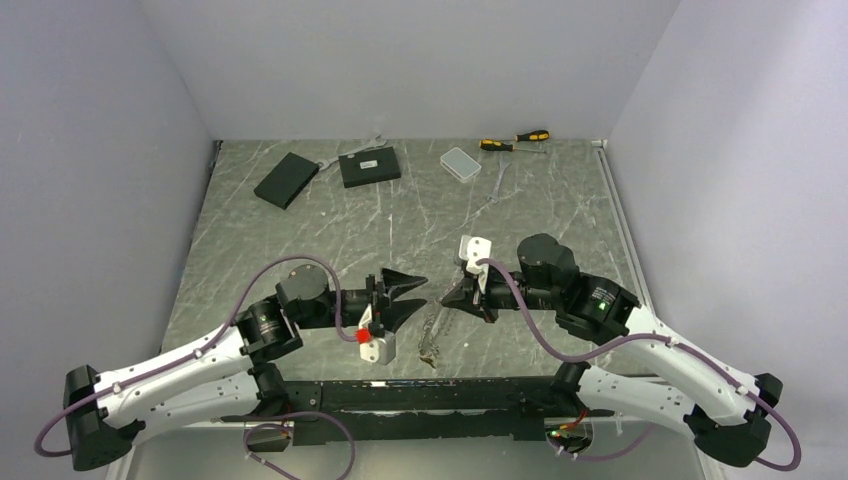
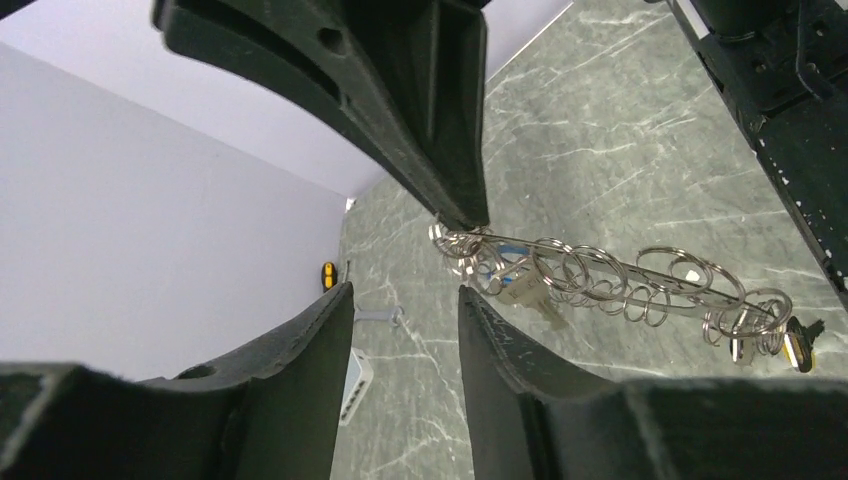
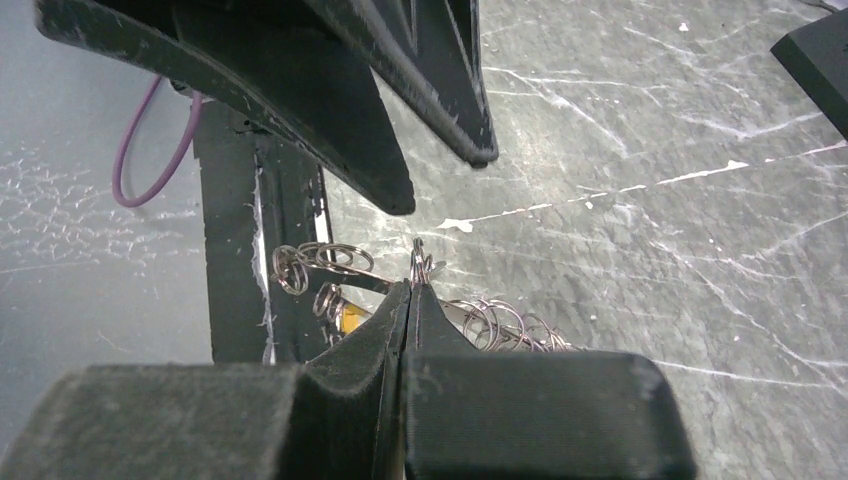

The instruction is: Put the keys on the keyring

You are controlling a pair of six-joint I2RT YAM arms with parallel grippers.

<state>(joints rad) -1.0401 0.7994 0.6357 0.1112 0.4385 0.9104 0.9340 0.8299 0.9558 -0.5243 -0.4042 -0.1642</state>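
Observation:
The keyring (image 1: 431,335) is a stiff, straight metal strip with small silvery rings along it, held up in the air well above the table. In the left wrist view the keyring (image 2: 620,285) stretches to the right, with a blue-tagged key (image 2: 500,262), a plain silvery key (image 2: 528,292) and a yellow-tagged key (image 2: 797,345) on it. My right gripper (image 1: 447,296) is shut on the keyring's upper end; its closed tips (image 3: 411,288) pinch a ring (image 3: 419,262). My left gripper (image 1: 408,294) is open and empty just left of that end, its fingertips (image 2: 340,300) apart and facing the right gripper.
Two yellow-handled screwdrivers (image 1: 515,141), a clear plastic box (image 1: 461,163), two black boxes (image 1: 286,180) (image 1: 369,167) and a small wrench (image 1: 350,150) lie at the far end. The black base rail (image 1: 420,395) runs along the near edge.

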